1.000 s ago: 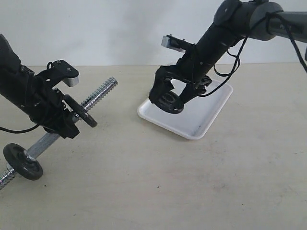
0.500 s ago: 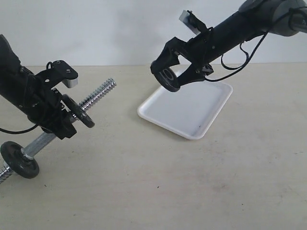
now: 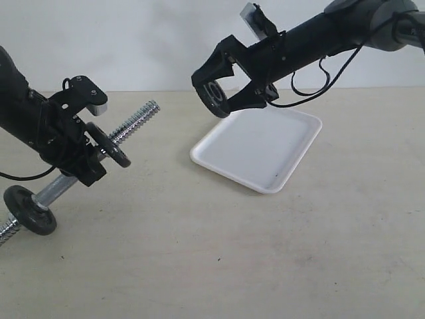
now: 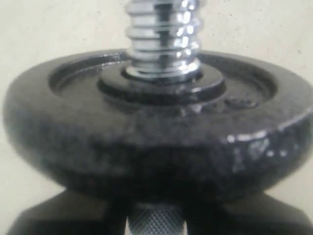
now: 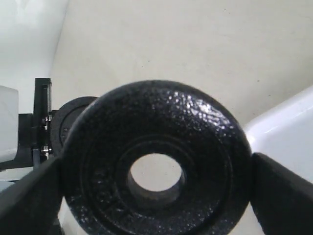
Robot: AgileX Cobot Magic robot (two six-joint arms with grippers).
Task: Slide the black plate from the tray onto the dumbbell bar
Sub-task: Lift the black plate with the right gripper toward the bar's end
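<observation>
the right gripper (image 3: 218, 90) clamps the black plate (image 5: 156, 122) well beyond the raised threaded end of the dumbbell bar (image 3: 136, 125), hole seemingly facing it; the left gripper (image 3: 89, 158) grips that bar.

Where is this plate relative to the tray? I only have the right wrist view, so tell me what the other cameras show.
Observer: The black plate hangs in the air in the right claw, lifted clear off the tray.
Operator: Give me the bar's pose.
Observer: The left claw holds the bar tilted, with its bare threaded end pointing up toward the plate.
Operator: Report what's already on the bar.
Observer: One disc sits right beside the left claw. A second disc at the low end appears to rest on the table.
</observation>
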